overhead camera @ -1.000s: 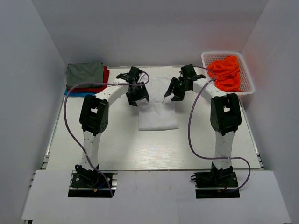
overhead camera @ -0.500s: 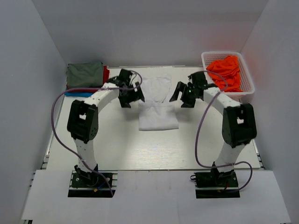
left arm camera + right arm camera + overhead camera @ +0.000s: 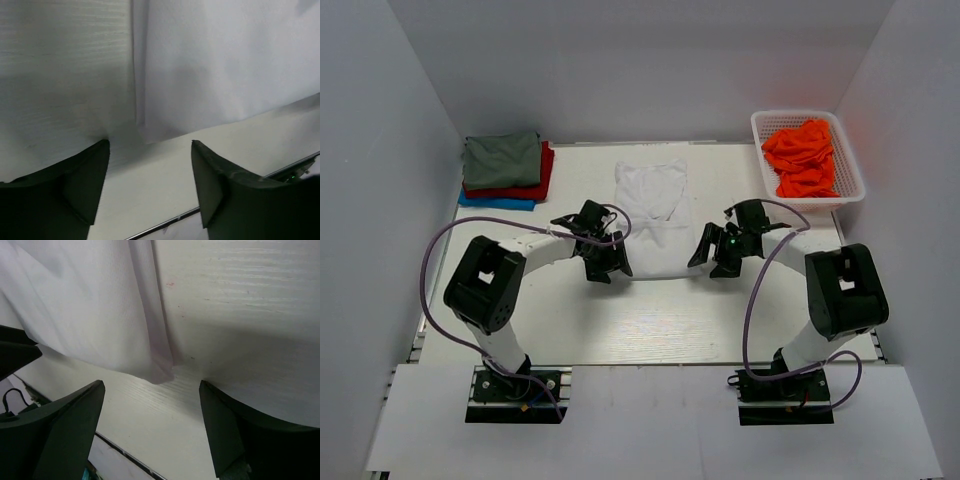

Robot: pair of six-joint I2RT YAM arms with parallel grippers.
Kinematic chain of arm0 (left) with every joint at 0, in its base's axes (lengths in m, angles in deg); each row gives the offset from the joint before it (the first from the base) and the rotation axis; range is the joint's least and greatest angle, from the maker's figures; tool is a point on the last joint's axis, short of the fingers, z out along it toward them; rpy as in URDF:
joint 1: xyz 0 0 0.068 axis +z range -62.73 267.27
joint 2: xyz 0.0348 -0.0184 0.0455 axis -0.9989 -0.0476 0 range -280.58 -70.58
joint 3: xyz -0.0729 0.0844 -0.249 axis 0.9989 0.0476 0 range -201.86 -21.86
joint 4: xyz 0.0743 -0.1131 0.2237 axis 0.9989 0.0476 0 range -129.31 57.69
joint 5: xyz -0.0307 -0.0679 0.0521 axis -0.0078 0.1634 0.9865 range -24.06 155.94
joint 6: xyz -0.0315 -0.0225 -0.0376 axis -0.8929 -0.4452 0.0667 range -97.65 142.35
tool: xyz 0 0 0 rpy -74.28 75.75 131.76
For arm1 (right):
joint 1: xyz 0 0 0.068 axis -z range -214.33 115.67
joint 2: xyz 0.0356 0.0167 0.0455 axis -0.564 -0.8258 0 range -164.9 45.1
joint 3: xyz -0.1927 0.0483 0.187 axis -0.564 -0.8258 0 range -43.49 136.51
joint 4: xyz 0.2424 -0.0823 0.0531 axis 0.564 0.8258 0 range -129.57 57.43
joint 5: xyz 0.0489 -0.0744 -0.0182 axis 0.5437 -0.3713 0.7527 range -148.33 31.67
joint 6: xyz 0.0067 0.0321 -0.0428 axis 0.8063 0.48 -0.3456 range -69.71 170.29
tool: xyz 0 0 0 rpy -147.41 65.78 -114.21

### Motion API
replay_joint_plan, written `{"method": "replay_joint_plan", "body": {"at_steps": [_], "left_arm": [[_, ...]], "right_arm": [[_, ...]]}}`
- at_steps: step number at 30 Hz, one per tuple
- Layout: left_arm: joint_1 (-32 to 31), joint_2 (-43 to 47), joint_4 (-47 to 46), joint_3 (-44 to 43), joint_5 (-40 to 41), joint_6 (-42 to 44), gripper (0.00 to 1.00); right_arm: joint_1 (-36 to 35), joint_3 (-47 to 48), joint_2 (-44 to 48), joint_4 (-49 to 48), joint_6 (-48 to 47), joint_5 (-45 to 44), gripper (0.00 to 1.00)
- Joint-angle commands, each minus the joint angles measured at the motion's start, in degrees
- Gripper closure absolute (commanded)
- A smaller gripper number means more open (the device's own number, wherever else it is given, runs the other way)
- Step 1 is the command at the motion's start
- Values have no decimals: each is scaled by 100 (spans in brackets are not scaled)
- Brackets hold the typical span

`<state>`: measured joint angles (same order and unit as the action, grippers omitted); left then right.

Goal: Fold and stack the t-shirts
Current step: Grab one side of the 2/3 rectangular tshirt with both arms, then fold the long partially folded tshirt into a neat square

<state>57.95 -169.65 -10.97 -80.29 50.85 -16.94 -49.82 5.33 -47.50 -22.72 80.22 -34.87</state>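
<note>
1. Top external: both hands have moved from the middle of the white t-shirt (image 3: pixel 650 205) to its 6 o'clock hem corners, mid-bench.
2. The left hand (image 3: pixel 604 263) and right hand (image 3: pixel 714 256) gape empty; lifting the hem looks next.

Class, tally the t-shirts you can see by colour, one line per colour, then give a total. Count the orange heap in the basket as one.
white t-shirt: 1
olive-grey t-shirt: 1
red t-shirt: 1
blue t-shirt: 1
orange heap: 1
Total: 5
</note>
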Motion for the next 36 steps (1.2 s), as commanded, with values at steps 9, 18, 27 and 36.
{"method": "replay_joint_plan", "body": {"at_steps": [9, 18, 27, 36], "left_arm": [[-170, -315, -363, 139, -20, -96, 73], [-337, 290, 198, 323, -82, -158, 100], [-496, 1933, 2175, -34, -503, 430, 100], [-329, 1321, 2879, -2144, 251, 756, 100]], "right_arm": [[-25, -355, -382, -901, 232, 247, 80], [-60, -566, 381, -245, 206, 221, 100], [-95, -576, 2709, 2033, 47, 773, 100], [19, 1514, 1950, 2368, 233, 563, 100]]}}
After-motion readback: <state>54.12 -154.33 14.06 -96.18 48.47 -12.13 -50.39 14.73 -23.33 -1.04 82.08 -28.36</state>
